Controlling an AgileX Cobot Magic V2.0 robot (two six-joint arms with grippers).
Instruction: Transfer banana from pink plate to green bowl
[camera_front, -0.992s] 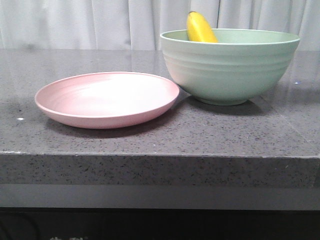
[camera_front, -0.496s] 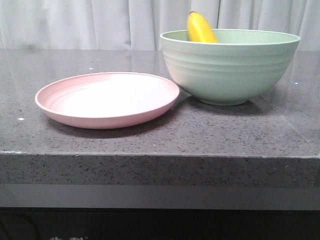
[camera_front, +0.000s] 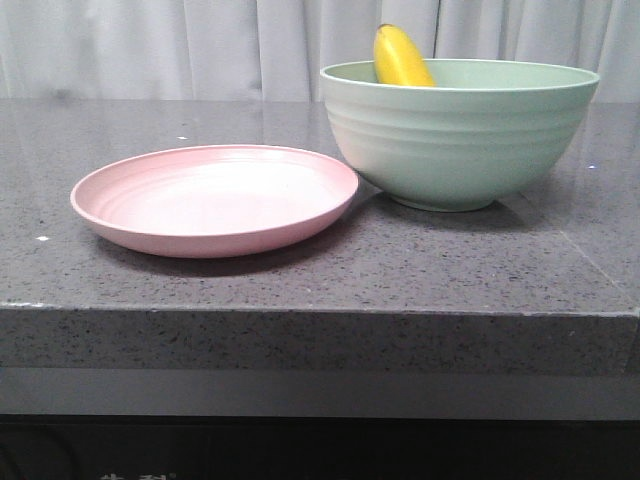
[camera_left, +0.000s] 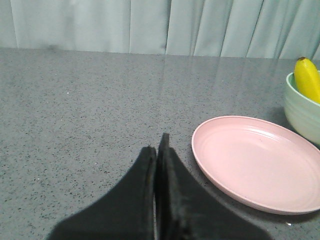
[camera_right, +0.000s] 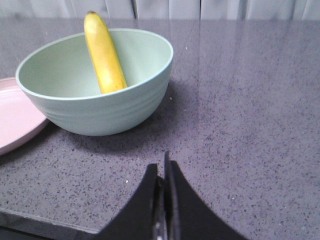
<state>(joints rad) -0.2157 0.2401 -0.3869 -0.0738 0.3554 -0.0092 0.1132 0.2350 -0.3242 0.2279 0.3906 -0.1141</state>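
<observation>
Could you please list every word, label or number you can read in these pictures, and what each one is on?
Nothing can be read for certain.
Pale marks at the bottom edge of the front view: cut off, unreadable.
The banana, green bowl and pink plate: no print visible.

Almost nothing has moved over the last second. The lighting on the pink plate looks the same as a second ago – the surface is smooth and plain. The plate itself has not shifted
</observation>
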